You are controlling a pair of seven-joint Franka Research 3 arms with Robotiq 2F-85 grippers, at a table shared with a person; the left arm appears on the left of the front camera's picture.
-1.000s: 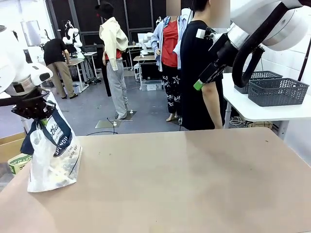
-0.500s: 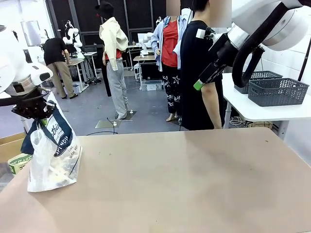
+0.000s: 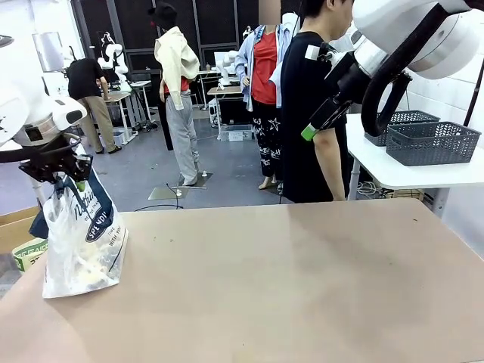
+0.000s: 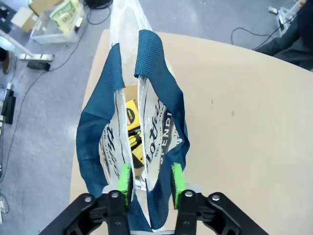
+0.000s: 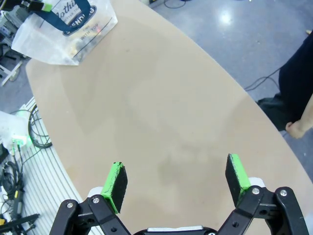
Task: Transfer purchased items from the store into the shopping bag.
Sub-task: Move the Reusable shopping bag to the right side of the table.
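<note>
Left gripper (image 4: 148, 182) – narrowly parted round one navy handle of shopping bag (image 3: 79, 242), table's 9 o'clock edge | items (image 4: 133, 132) inside | right gripper (image 5: 176, 182) wide, empty | let go of handle – bag stays standing.

Table (image 3: 302, 287) lay bare across its middle and right side; open passage there. Sole obstacle on it: the shopping bag (image 3: 82, 242), standing at the left edge, the left gripper (image 4: 149, 183) directly above, pads astride one bag wall. Bag mouth (image 4: 131, 105) narrow between handles, yellow items (image 4: 133, 129) inside. Right gripper (image 5: 176, 183) hung spread above bare tabletop. A person (image 3: 314, 113) stood beyond the far edge.
</note>
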